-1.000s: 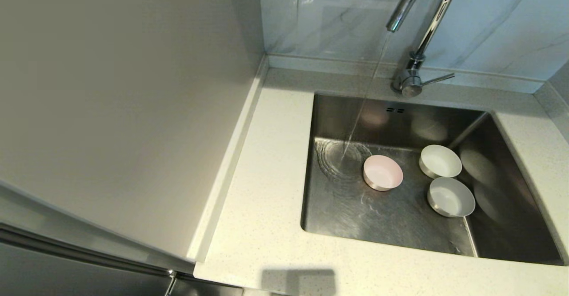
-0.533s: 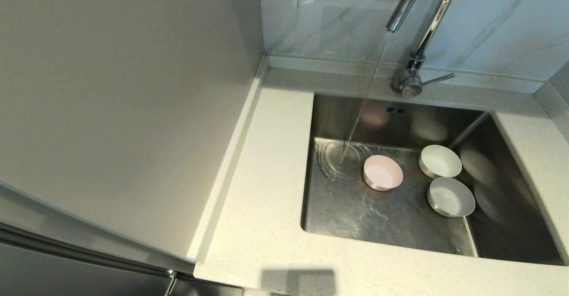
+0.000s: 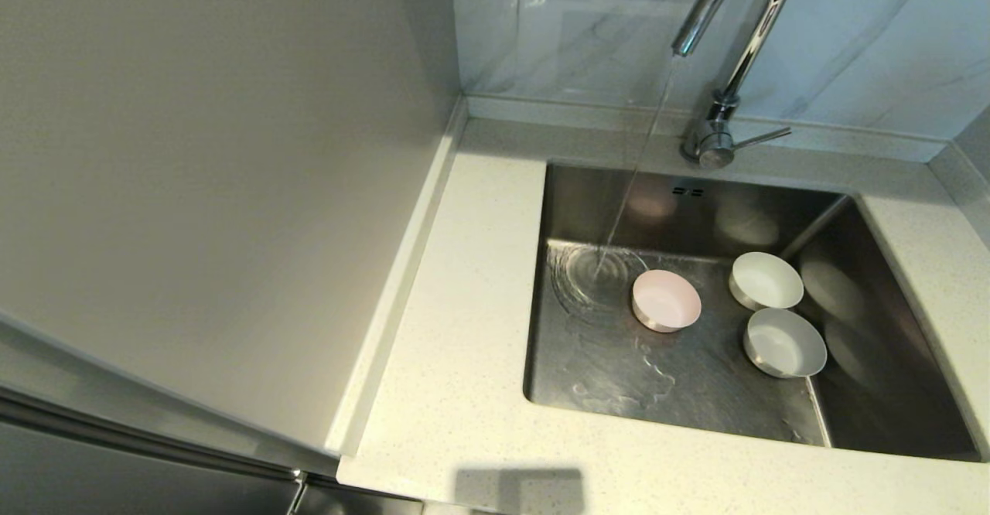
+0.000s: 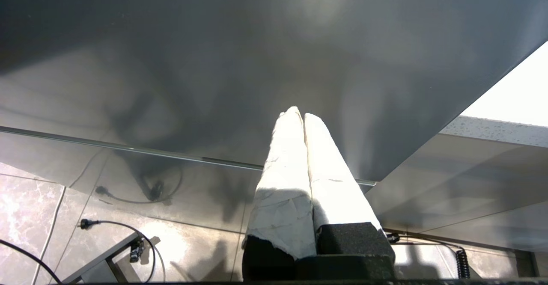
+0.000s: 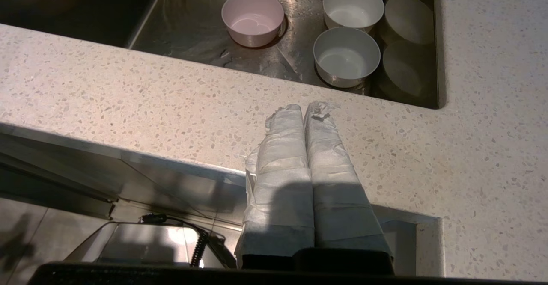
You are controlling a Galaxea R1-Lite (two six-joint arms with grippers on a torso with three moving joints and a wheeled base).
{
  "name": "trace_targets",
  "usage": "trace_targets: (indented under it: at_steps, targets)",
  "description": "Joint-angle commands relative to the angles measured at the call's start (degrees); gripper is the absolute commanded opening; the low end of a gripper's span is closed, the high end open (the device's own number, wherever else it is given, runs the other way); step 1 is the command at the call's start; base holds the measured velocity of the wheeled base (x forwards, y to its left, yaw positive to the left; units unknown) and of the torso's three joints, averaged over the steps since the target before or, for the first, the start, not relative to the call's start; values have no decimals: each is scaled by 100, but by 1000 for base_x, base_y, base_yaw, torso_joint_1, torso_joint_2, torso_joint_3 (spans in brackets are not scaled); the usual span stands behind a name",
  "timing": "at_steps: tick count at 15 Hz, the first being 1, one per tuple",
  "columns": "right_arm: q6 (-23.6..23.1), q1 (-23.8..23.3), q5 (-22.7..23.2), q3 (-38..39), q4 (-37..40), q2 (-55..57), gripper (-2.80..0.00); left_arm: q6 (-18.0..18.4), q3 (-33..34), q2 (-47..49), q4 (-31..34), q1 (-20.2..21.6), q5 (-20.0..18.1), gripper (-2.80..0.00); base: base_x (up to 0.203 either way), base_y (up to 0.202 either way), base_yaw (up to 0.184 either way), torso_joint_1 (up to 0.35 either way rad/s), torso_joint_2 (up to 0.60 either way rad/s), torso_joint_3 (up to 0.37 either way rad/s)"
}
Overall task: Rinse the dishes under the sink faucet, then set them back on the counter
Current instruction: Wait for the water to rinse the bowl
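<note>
Three small bowls stand upright on the floor of the steel sink (image 3: 696, 391): a pale pink bowl (image 3: 666, 300) near the middle and two white bowls (image 3: 766, 280) (image 3: 784, 342) to its right. The chrome faucet (image 3: 735, 59) runs a thin stream (image 3: 630, 182) that lands on the drain (image 3: 595, 275), just left of the pink bowl. My right gripper (image 5: 305, 107) is shut and empty, hovering by the counter's (image 5: 171, 101) front edge, short of the sink; its view shows the pink bowl (image 5: 252, 18) and white bowls (image 5: 353, 7) (image 5: 346, 56). My left gripper (image 4: 299, 114) is shut, parked low beside a grey cabinet panel.
A tall grey cabinet side (image 3: 216, 190) walls off the counter's (image 3: 456, 329) left. A marble backsplash (image 3: 851, 35) rises behind the faucet, whose lever (image 3: 762, 138) points right. Bare counter lies left of, in front of and right of the basin.
The water stream and the ripples round the drain look about the same. Bowls and grippers have not moved.
</note>
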Motion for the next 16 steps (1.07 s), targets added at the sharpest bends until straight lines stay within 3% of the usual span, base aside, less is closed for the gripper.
trace_targets:
  at_steps: [1, 16]
  targets:
    - [-4, 4, 2, 0, 5, 31, -280, -2, 0, -18, -4, 1, 2, -280, 0, 0, 0, 0, 0, 0]
    - [-4, 4, 2, 0, 5, 30, -280, -2, 0, -18, -4, 1, 2, -280, 0, 0, 0, 0, 0, 0]
